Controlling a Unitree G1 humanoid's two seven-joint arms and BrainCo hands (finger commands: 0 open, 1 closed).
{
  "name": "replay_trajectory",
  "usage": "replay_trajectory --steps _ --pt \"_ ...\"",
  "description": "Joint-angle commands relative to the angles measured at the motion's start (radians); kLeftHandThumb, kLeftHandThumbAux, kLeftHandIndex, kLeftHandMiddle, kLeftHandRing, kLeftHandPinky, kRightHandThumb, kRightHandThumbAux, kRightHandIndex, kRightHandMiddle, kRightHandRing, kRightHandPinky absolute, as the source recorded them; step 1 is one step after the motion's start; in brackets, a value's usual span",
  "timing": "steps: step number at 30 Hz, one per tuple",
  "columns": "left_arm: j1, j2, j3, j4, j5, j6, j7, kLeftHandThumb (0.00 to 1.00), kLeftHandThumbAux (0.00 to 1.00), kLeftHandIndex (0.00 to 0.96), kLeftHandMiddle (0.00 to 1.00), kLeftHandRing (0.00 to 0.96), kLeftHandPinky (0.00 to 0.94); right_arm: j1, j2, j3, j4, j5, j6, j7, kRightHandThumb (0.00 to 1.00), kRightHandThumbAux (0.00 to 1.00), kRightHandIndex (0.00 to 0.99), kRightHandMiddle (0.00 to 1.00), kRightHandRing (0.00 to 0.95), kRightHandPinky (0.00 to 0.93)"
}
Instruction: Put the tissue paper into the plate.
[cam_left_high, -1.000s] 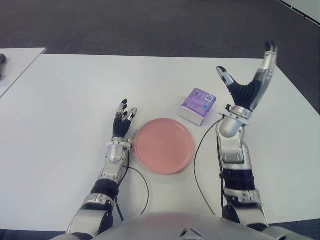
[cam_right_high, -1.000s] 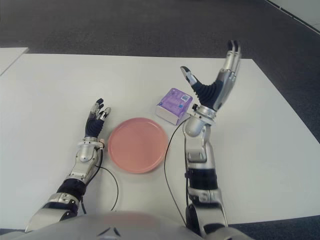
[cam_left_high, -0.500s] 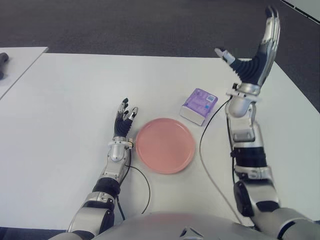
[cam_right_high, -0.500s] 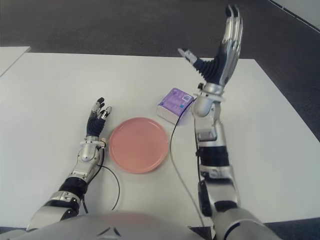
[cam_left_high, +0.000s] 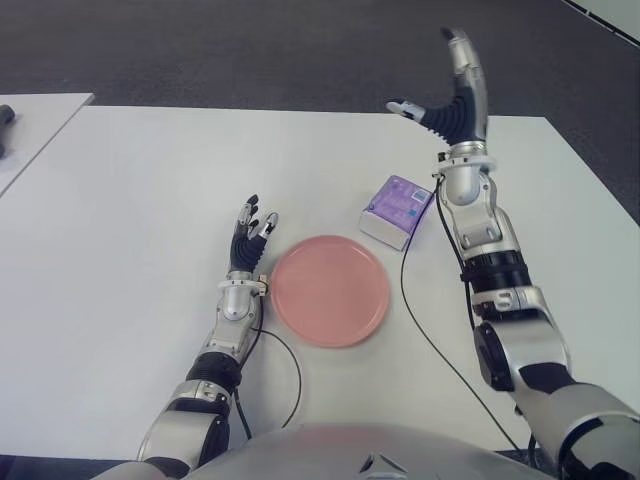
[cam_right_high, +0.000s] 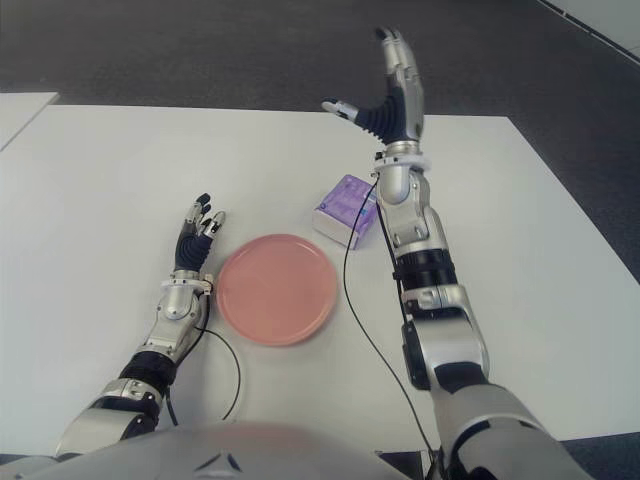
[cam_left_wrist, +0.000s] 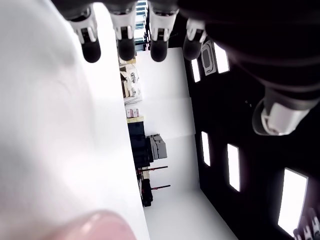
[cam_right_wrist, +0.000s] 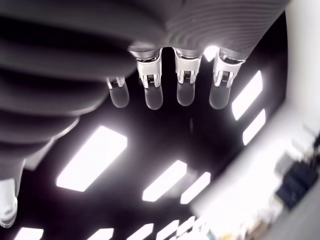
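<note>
Right hand spread, empty, above tissue paper.

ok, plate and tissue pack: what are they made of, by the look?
Plate: probably plastic or melamine; uniform pink, smooth, matte with a soft sheen, low rim. Ceramic can't be ruled out.
Tissue pack: thin plastic film wrap, purple and printed on top, white along the sides, slightly glossy, with soft edges suggesting paper inside.

Both arms are showing silver metal casings with black joint bands. Right hand and left hand: black ribbed palms, silver fingers, dark tips. Thin black cables are trailing from each wrist.
</note>
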Motion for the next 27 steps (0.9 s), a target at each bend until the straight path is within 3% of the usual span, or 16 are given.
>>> replay_trajectory --steps 1,3,11,20,27 --pt "0.022 -0.005 0.000 0.039 0.007 0.013 0.013 0.000 0.433 0.000 0.000 0.000 0.000 -0.018 -0.050 0.040 0.057 0.021 -0.078 0.094 0.248 0.511 0.000 0.000 0.000 0.000" --pt "0.022 -0.006 0.001 0.043 0.004 0.007 0.009 0.000 0.438 0.000 0.000 0.000 0.000 -0.014 -0.064 0.079 0.132 0.010 -0.133 0.134 0.240 0.501 0.000 0.000 0.000 0.000" --pt "0.019 -0.005 0.002 0.051 -0.004 0.008 -0.005 0.000 0.440 0.000 0.000 0.000 0.000 -0.072 -0.149 0.179 0.201 -0.052 -0.159 0.322 0.214 0.470 0.000 0.000 0.000 0.000" --pt "0.018 -0.003 0.000 0.056 -0.006 0.013 -0.009 0.000 0.415 0.000 0.000 0.000 0.000 -0.101 -0.199 0.306 0.354 -0.147 -0.290 0.344 0.161 0.404 0.000 0.000 0.000 0.000" --pt "0.012 -0.005 0.001 0.062 -0.009 0.004 -0.010 0.000 0.425 0.000 0.000 0.000 0.000 -0.078 -0.243 0.356 0.343 -0.161 -0.367 0.407 0.138 0.376 0.000 0.000 0.000 0.000"
